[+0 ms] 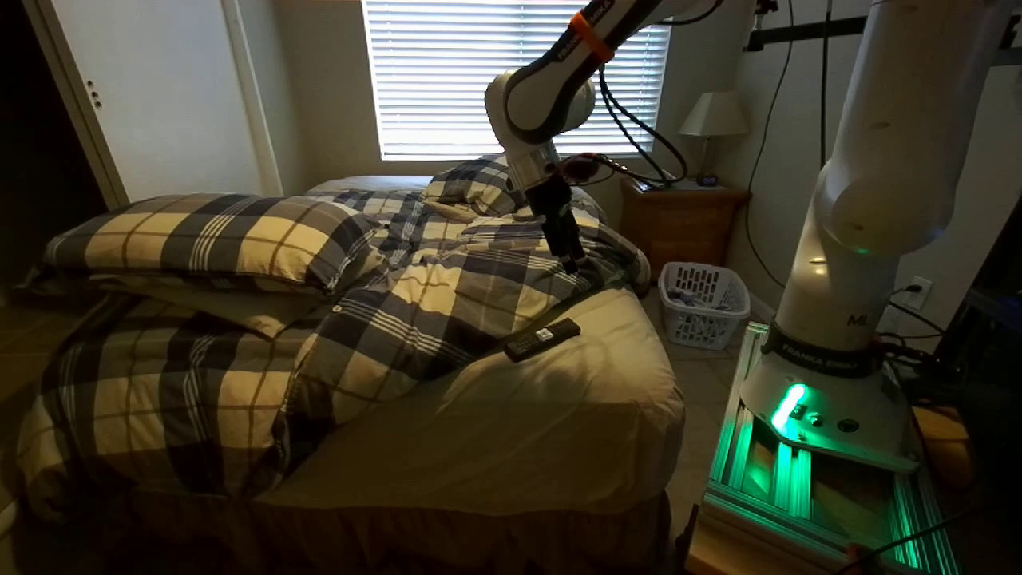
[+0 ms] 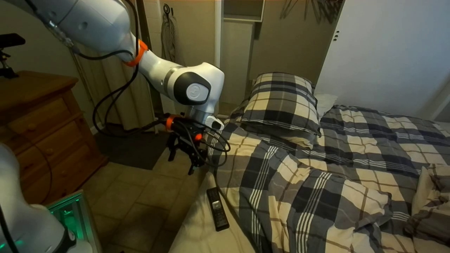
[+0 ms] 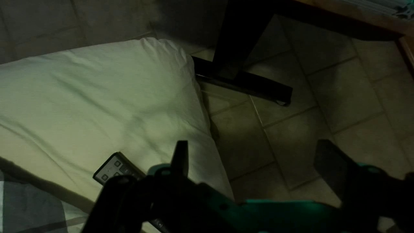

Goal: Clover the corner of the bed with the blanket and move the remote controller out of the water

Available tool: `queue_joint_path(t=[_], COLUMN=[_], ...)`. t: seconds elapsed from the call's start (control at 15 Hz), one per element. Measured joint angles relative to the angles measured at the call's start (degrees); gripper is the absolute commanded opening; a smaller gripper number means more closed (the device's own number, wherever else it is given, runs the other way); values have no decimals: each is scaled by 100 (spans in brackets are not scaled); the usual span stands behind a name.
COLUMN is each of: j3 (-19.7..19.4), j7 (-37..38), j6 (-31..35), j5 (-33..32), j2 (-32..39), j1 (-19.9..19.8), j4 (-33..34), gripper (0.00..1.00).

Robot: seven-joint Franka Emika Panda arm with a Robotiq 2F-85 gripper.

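The bare beige corner of the bed (image 1: 615, 415) lies on the side toward the robot base; it also shows in the wrist view (image 3: 161, 64). The plaid blanket (image 1: 447, 303) covers the mattress beyond it, its edge running diagonally past the remote; it fills much of an exterior view (image 2: 260, 189). The black remote controller (image 1: 527, 343) lies on the bare sheet beside that edge (image 2: 218, 212); in the wrist view (image 3: 113, 168) the gripper partly hides it. My gripper (image 2: 181, 166) is open and empty, fingers down past the bed's side, with floor between the fingertips (image 3: 252, 144). No water shows.
Plaid pillows (image 1: 215, 239) are stacked on the bed. A white laundry basket (image 1: 703, 307) and a wooden nightstand (image 1: 679, 220) with a lamp stand beyond the bed. A wooden dresser (image 2: 49, 133) stands behind the arm. A black stand foot (image 3: 245, 87) is near the bed corner.
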Motion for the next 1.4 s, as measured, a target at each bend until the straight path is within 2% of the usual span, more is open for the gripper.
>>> queue_joint_path(t=[0.27, 0.53, 0.87, 1.13, 1.4], j3=[12, 94, 110, -87, -88], j7=[39, 407, 613, 674, 657], j6=[174, 990, 2544, 3941, 3994], j5=[-78, -864, -1572, -1845, -1844], j2=[0, -17, -49, -27, -2], j1=[1, 51, 31, -139, -163], j4=[-65, -493, -1144, -1528, -1541], gripper=[100, 100, 100, 100, 100])
